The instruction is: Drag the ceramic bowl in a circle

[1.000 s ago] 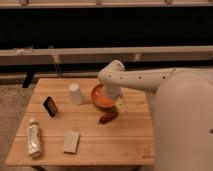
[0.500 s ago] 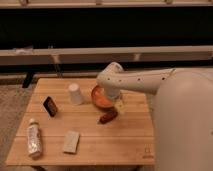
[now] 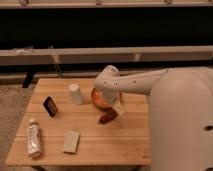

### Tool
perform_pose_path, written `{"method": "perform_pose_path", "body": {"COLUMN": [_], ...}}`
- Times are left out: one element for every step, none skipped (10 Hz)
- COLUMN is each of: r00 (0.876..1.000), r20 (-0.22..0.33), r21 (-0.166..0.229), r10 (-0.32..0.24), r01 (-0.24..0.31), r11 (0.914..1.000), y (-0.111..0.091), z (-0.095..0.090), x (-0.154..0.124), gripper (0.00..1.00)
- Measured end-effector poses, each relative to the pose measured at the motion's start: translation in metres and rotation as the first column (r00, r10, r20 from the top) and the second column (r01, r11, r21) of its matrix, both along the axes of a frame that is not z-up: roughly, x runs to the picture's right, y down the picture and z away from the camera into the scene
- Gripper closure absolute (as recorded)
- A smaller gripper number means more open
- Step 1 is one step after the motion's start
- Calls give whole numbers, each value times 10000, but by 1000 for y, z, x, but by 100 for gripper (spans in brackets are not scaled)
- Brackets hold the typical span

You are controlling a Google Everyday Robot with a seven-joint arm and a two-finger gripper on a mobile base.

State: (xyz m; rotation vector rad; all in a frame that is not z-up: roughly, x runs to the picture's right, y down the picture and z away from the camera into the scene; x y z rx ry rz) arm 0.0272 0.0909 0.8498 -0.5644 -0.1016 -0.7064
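While the arm bends down over the desk, its end effector sits at the ceramic bowl's rim; whether it is open or closed cannot be told. The bowl stands toward the desk's back middle, just beside a white cup, a dark reddish item near its front.

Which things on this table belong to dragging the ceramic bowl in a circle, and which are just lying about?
In the job:
ceramic bowl, orange, right of the cup
claw, down at the bowl under the arm's end

Lying about:
white cup
dark flat object
bottle, on its side
pale packet
reddish-brown item, in front of the bowl
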Motion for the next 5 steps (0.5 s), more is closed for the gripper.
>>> {"method": "perform_pose_path", "body": {"r00": [10000,9999,9999,9998,9997], "r20": [-34,-79,-102,-165,-186], "r21": [32,50,79,119,154], "r10": [-20,-68,-79,-138,-181], "r01": [20,69,80,140,184], "r11": [10000,10000,9999,9998,9997], "y": [0,2,3,3,3], "z": [4,6,9,14,17], "x": [-1,0,-1,-1,-2], "gripper": [0,0,0,0,0]}}
